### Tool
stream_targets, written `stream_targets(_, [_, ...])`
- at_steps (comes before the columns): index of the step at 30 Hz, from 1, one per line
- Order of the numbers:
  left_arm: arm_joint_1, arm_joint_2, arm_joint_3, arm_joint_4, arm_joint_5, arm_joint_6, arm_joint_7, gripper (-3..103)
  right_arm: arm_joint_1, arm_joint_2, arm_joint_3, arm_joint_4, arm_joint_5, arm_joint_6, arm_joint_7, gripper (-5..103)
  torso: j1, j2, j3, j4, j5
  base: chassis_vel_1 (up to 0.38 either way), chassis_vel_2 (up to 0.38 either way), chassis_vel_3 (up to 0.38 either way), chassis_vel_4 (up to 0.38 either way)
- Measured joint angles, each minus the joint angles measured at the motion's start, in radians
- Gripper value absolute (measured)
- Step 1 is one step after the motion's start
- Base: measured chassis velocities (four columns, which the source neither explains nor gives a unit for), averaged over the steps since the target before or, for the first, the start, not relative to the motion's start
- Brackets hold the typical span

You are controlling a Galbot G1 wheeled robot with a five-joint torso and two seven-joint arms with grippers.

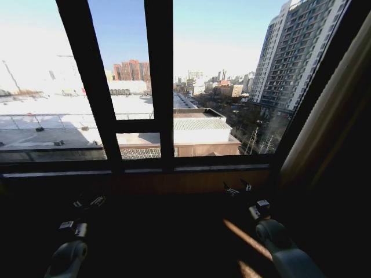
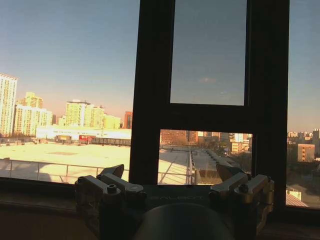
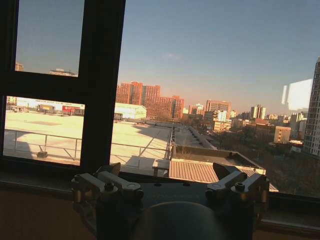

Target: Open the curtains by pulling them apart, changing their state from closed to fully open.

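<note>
A cream pleated curtain (image 1: 327, 124) hangs bunched at the right edge of the window in the head view, clear of the glass. The window panes stand uncovered, with rooftops and towers outside. My left gripper (image 1: 88, 202) is held low in front of the sill, left of centre. In the left wrist view this gripper (image 2: 170, 172) is open with nothing between its fingers (image 2: 116, 172). My right gripper (image 1: 239, 189) sits low to the right, a short way left of the curtain. The right wrist view shows it (image 3: 167, 171) open and empty too.
Dark window mullions (image 1: 157, 81) split the glass into panes. A wooden sill and low wall (image 1: 185, 180) run below the window, just beyond both grippers. The room below the sill lies in deep shadow, with a sunlit streak (image 1: 246, 238) on the right.
</note>
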Motion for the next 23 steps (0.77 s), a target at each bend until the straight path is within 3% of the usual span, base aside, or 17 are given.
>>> stream_targets(3, [0.0,0.0,0.0,0.0,0.0,0.0,0.0,100,0.0,0.0,0.0,0.0,0.0,0.0,0.0,100,-0.001,0.001,-0.001,-0.0002,0.0012,0.315,-0.263,-0.315,0.271])
stream_targets(7, [0.0,0.0,0.0,0.0,0.0,0.0,0.0,100,0.0,0.0,0.0,0.0,0.0,0.0,0.0,100,-0.001,0.001,-0.001,0.0002,-0.0011,0.216,-0.181,-0.247,0.205])
stream_targets(8, [0.0,0.0,-0.001,0.0,0.0,0.0,0.0,100,0.0,0.0,0.0,0.0,0.0,0.0,0.0,100,-0.001,0.001,-0.001,0.0003,0.0,0.049,-0.042,-0.137,0.016])
stream_targets(16, [0.0,0.0,0.0,0.0,0.0,0.0,0.0,100,0.0,0.0,0.0,0.0,0.0,0.0,0.0,100,0.002,-0.001,0.001,0.0,0.0014,-0.016,0.013,0.018,-0.01])
stream_targets(23, [0.0,0.0,0.0,0.0,0.0,0.0,0.0,100,0.0,0.0,0.0,0.0,0.0,0.0,0.0,100,-0.001,0.0,0.0,0.0,0.0003,-0.032,0.0,0.031,-0.009])
